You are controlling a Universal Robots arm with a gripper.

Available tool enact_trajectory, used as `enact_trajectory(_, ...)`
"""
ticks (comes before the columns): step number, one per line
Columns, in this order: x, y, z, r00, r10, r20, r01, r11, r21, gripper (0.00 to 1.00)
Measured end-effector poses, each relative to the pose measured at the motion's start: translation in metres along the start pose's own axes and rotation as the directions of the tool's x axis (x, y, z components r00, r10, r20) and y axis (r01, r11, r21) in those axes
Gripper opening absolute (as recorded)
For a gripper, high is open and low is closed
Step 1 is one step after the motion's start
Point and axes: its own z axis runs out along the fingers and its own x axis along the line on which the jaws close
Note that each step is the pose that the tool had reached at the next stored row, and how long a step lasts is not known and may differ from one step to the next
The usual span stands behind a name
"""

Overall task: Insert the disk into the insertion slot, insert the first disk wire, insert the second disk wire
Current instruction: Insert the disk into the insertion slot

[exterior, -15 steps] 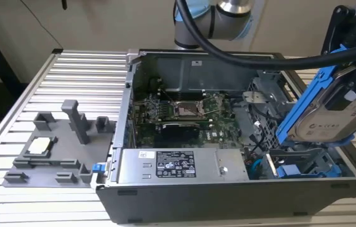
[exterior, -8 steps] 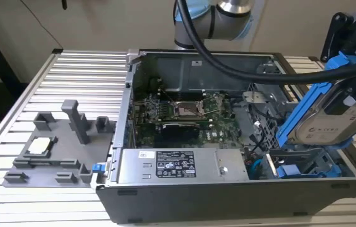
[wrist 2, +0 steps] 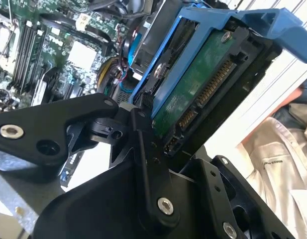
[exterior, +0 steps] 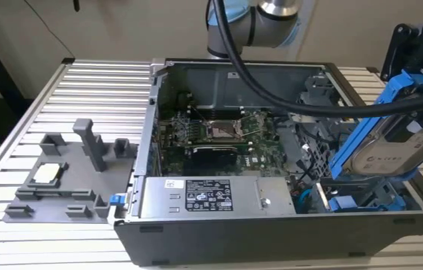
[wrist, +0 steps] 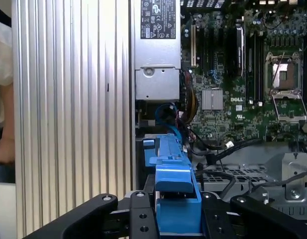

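Your gripper (wrist: 178,221) is clamped on the disk (exterior: 388,149), fingers pressing the blue carrier from either side. The disk hangs steeply tilted at the exterior view's right, its lower end just above the slot (exterior: 365,197) in the near corner of the case (exterior: 271,236). It is not seated yet, and you cannot tell whether it touches the cage.

Watch that tilt. If the disk goes down at this angle, the carrier's lower corner will likely catch on the cage edge and jam, or twist in the grip. A bundle of wires (wrist: 168,112) lies just beyond the slot, beside the power supply (wrist: 155,74). A loop straying into the opening could be pinched under the carrier. The arm's own hose (exterior: 301,104) drapes across the open case over the motherboard (exterior: 219,132) and could snag on something standing up.

The second wrist view gives you the disk's green underside and its connector row (wrist 2: 213,82), which the exterior view hides. The exterior view shows the labelled face and the tilt against the slot. The first wrist view looks along the carrier's edge towards the wires. It also shows the ribbed table (wrist: 68,99) and a person's hand (wrist: 1,147) at its far side.
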Motion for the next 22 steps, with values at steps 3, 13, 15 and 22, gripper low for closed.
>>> enact_trajectory(3, 0.0005, -0.0017, 0.003, 1.0, 0.0, 0.0, 0.0, 1.0, 0.0, 0.33)
enact_trajectory(13, 0.0012, -0.0059, 0.0147, 1.0, 0.0, -0.0001, 0.0, 1.0, 0.0, 0.33)
enact_trajectory(15, 0.0012, -0.0066, 0.0178, 1.0, 0.0, 0.0, 0.0, 1.0, 0.0, 0.33)
enact_trajectory(22, 0.0011, -0.0081, 0.0282, 1.0, 0.0, 0.0, 0.0, 1.0, 0.0, 0.33)
